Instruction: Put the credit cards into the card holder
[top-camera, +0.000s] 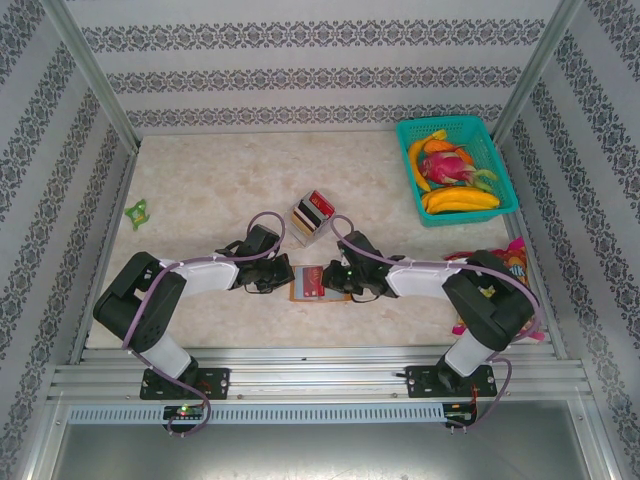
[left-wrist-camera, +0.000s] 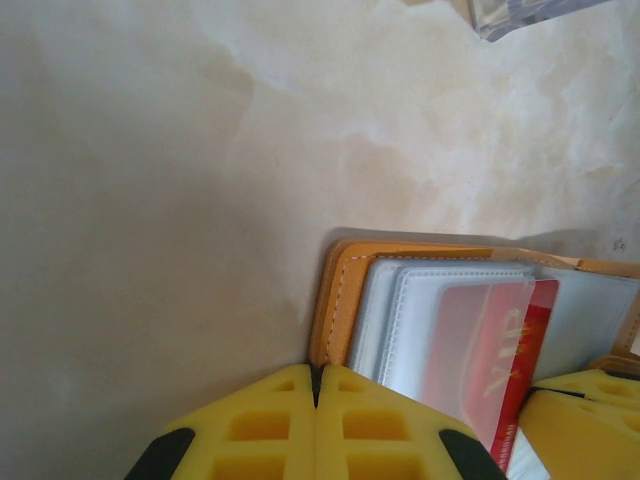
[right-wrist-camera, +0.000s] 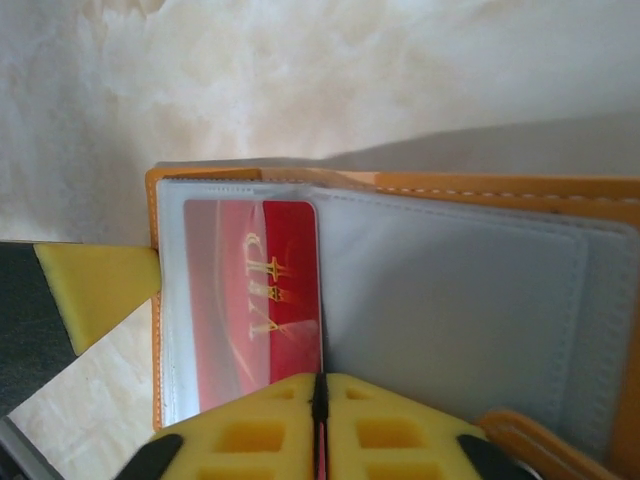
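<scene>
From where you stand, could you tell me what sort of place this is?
Probably a robot test cell: a marble-look table boxed in by wallpapered panels, an aluminium frame along the near edge, and a teal basket of fruit.

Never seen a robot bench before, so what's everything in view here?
Table: one, beige, under everything.
Card holder: one, orange, open, centre front.
Red card: one, partly in holder's clear sleeve.
Clear box of cards: one, behind the holder.
Basket: one, teal, far right, with fruit.
Small toy: one, green, left edge.
Colourful clutter: count unclear, right edge.
Left gripper: one, yellow fingers, shut, at holder's edge.
Right gripper: one, yellow fingers, slightly open, at red card.
</scene>
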